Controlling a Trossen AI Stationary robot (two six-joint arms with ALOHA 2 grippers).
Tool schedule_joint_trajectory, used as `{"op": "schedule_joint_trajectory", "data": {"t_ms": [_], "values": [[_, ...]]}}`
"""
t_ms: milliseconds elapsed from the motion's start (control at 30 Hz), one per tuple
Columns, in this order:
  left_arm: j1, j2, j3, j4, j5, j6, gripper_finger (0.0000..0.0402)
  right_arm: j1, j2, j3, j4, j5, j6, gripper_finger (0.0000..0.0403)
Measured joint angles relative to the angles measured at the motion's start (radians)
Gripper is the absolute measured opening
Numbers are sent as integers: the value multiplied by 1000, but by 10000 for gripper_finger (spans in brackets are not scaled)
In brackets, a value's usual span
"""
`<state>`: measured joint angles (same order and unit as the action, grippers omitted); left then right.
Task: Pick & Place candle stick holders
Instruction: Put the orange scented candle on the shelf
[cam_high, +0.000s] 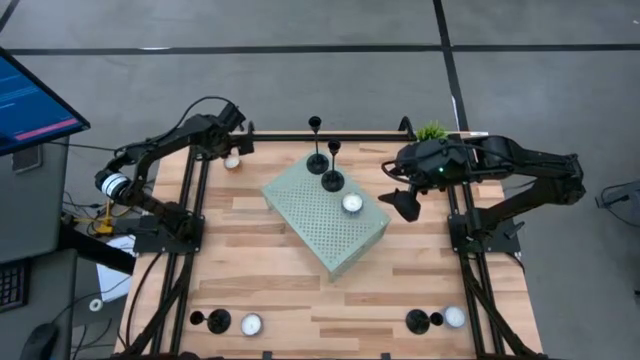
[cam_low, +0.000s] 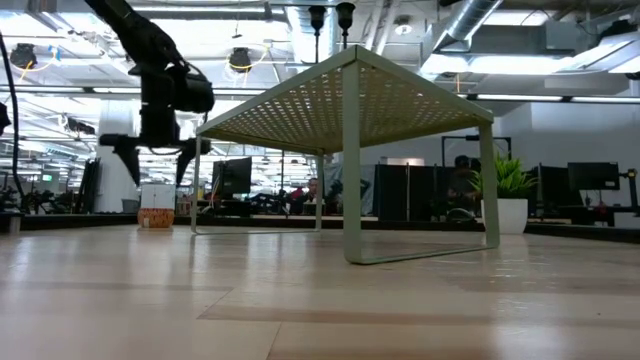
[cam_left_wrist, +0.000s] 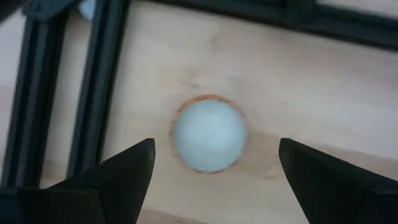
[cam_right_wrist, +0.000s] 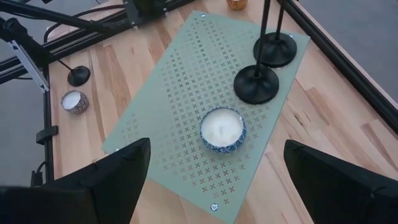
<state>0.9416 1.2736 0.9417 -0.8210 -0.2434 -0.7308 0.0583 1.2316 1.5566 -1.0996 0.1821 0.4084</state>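
While two of the candle stick holders already stand on the pale green perforated stand (cam_high: 325, 215) in the middle of the high view, one (cam_high: 317, 160) near its upper corner and one (cam_high: 332, 180) just below it beside a tealight in a blue-patterned cup (cam_high: 352, 203), two more wait on the bare wooden table (cam_high: 270, 285) along the bottom edge: one holder at lower left (cam_high: 218, 321) next to a white candle (cam_high: 250, 324), and one at lower right (cam_high: 417, 321) next to another candle (cam_high: 455, 317). As I see it, what matters for the coming move is which arm reaches which. The right gripper (cam_high: 405, 203) hangs at the right edge of the stand, its fingers spread wide with nothing between them; its wrist view looks down on the two placed holders and the tealight. From there the lower-right holder lies straight down the frame, well apart, on the right arm's own side, so I'd judge that the nearer pick for it. The left gripper (cam_high: 232, 152) is at the upper left corner of the table, fingers also wide apart and empty, poised directly over a round white candle (cam_left_wrist: 209, 135) rather than over any holder; the lower-left holder is far down the frame from it, the whole table length away. Each stem stands upright, so a grasp would have to come in from the side.
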Motion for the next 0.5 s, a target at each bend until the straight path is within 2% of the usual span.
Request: {"op": "schedule_joint_trajectory", "data": {"t_ms": [267,500], "values": [[7,-1,-94,139,-5,-20,342,8,0,0,-1,0,-7,358],[8,-1,-98,167,-14,-18,342,-11,0,0,-1,1,-18,358]]}}
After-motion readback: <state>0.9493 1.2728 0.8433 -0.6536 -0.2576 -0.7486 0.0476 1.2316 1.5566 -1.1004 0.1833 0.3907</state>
